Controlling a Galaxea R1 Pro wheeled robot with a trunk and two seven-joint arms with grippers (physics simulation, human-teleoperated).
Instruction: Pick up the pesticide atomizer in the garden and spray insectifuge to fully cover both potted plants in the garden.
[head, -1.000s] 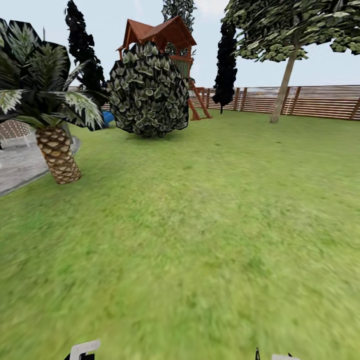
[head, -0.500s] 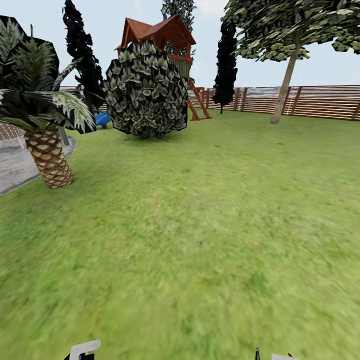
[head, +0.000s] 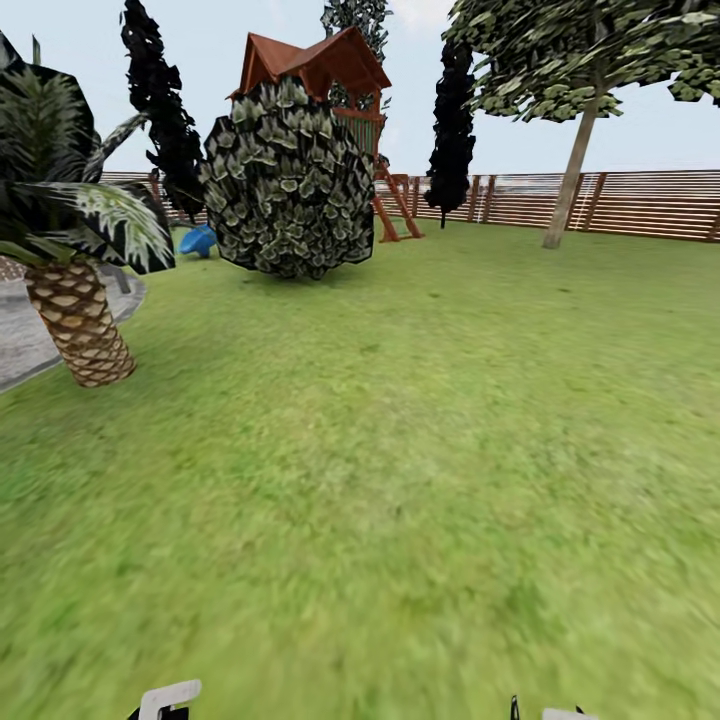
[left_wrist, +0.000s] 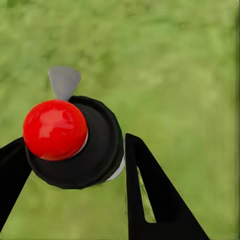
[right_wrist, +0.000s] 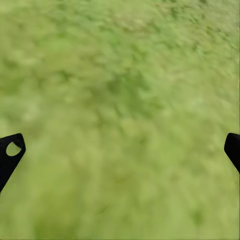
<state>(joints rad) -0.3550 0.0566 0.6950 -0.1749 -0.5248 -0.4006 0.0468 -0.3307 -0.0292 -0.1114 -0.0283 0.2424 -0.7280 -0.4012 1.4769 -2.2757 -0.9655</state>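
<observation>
View has moved forward since a second ago, scaly-trunked palm (head: 78, 320) nearer the left edge: base driving ahead on the lawn. Left gripper (left_wrist: 75, 165) pinches the dark red-capped atomizer bottle (left_wrist: 75, 142); right gripper (right_wrist: 120, 150) jaws spread, empty

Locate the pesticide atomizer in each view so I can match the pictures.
Head view: a whitish piece at the bottom edge, left of centre, is possibly its spray head; too little shows to confirm.
Left wrist view: the pesticide atomizer sits centre-left, clamped in the left tool.
Right wrist view: lawn between the open right tool tips.
Shared landmark: the green lawn, under everything.
</observation>
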